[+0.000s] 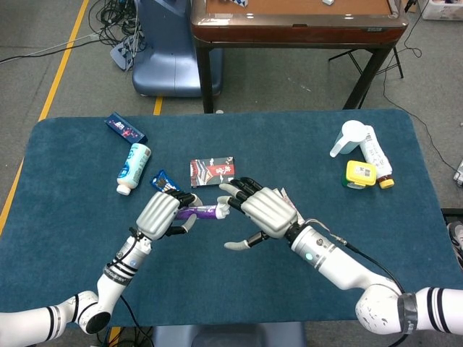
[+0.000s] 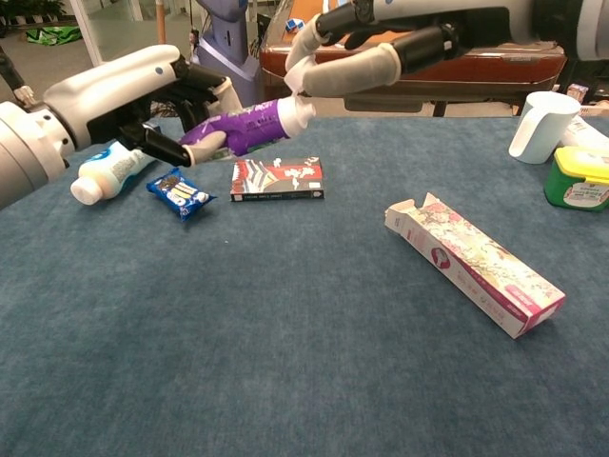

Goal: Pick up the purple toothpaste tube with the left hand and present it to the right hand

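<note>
Above the blue table [image 1: 72, 238] the purple toothpaste tube [image 2: 243, 127] is gripped by the left hand [image 1: 160, 214], cap end pointed sideways at the right hand [image 1: 266, 212], fingers spread and touching it

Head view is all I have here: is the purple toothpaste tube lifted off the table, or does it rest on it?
Observer: It is lifted. In the chest view the purple toothpaste tube hangs clear above the table, held by the left hand.
Operator: Does the right hand have it?
Observer: The fingers of the right hand touch the tube's white cap end. I cannot confirm a closed grip.
Operator: What does my right hand hide on the table?
Observer: A pink carton lies flat on the table, with the flap at one end open.
</note>
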Controlling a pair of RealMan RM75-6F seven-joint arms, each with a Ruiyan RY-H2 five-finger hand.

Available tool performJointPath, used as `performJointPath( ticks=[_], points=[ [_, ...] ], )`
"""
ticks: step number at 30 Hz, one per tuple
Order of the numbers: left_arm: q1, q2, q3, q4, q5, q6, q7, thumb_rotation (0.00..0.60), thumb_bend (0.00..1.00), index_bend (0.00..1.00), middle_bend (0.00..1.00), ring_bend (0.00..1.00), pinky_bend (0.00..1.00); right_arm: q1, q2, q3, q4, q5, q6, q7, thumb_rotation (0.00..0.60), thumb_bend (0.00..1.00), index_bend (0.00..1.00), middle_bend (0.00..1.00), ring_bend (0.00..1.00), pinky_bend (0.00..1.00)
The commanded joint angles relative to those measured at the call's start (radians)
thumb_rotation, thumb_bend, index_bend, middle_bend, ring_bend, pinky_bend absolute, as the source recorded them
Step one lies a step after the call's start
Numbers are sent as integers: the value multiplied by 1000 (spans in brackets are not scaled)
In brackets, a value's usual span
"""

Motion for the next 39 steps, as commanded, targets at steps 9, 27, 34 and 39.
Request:
performJointPath(
  ticks=[9,27,34,39],
  points=[
    [-2,4,-1,8,-17,-11,-35,600,454,575,696,472,426,-9,8,-34,3,-26,1,34,131,163,174,66,0,0],
    [23,48,-22,-73,-68,-28,-234,600,454,575,698,476,457,-32,-10,-31,-3,-108,72,99,130,164,174,65,0,0],
    [33,51,-30,-108,-69,-21,-318,600,454,577,699,476,459,-27,-34,4,5,-149,113,122,130,131,81,19,0,0],
    [35,45,-32,-114,-83,-25,-328,600,454,577,699,477,462,-7,-62,24,0,-146,128,100,127,101,8,0,0,0]
  ],
)
